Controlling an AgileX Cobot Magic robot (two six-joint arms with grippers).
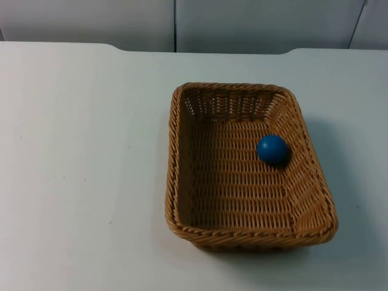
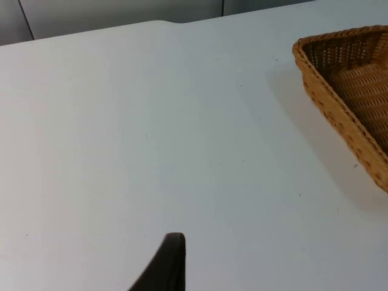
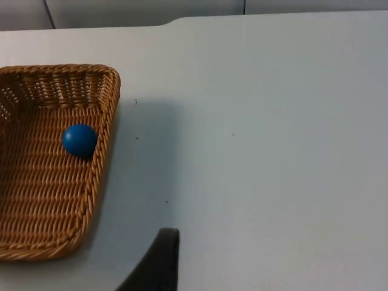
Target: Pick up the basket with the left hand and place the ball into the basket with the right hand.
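Note:
A woven brown basket (image 1: 174, 157) stands on the white table, right of centre in the top view. A blue ball (image 1: 271, 149) lies inside it on the basket floor, against the right wall. My left gripper (image 2: 167, 267) hovers over bare table well off the basket's left side, and a corner of the basket (image 2: 339, 109) is seen from there. My right gripper (image 3: 159, 260) hovers over bare table off the basket's right side, apart from the basket (image 3: 100, 163) and the ball (image 3: 79, 140). Nothing is held by either.
The grey partition wall (image 1: 242, 24) closes the table at the back. Bare white table (image 1: 79, 163) stretches wide to the basket's left, with a narrower strip to its right.

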